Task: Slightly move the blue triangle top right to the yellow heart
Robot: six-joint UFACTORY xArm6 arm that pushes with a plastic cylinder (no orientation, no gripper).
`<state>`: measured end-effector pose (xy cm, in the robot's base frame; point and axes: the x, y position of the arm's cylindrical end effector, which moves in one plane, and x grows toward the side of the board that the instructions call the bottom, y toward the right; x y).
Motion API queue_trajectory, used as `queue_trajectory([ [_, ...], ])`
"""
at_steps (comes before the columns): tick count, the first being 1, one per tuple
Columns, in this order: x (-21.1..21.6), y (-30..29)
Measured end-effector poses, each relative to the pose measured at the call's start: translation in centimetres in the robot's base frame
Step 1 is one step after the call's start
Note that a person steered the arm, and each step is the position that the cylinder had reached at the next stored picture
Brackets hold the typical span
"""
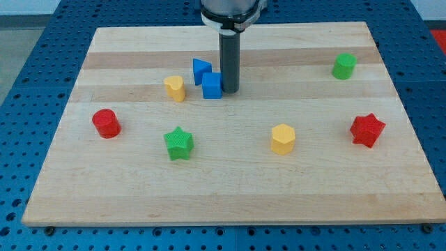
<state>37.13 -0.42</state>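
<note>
The blue triangle point(201, 70) lies on the wooden board point(230, 181) left of centre near the view's top. The yellow heart point(175, 88) stands just below and to the left of it, with a small gap between them. A blue cube point(212, 86) sits right below the triangle, touching or nearly touching it. My tip point(230, 92) is at the cube's right side, right against it, and to the lower right of the triangle. The dark rod rises straight up from there.
A red cylinder point(106, 123) stands at the left. A green star point(179, 143) lies below the heart. A yellow hexagon point(283, 138) is right of centre, a red star point(367, 130) at the right, a green block point(343, 65) at the upper right.
</note>
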Motion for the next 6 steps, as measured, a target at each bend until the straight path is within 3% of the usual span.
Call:
queue_trajectory([
  [4, -5.9, -2.7],
  [6, -5.0, -6.0],
])
